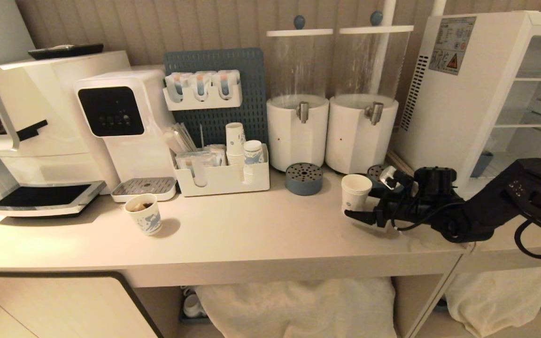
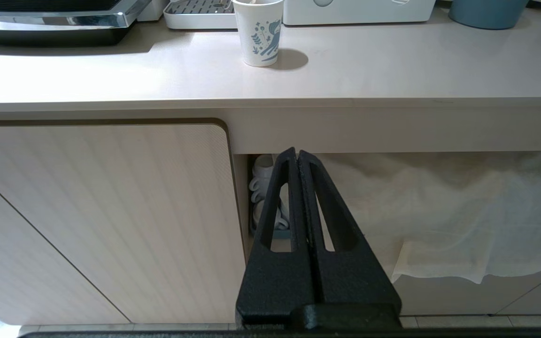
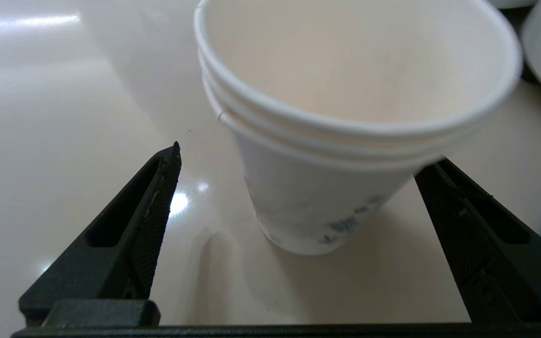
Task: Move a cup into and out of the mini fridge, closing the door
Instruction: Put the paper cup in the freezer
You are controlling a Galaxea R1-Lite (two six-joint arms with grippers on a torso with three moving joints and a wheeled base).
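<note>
While the tall white paper cup stands upright on the beige counter, right of centre in the head view, the black right gripper reaches in from the right with its jaws spread wide. In the right wrist view the cup is between the two fingers and neither one touches it. The white boxy mini fridge fills the upper right of the head view, its wire shelves exposed. The left gripper is pressed shut, low before the pale cabinet front.
</note>
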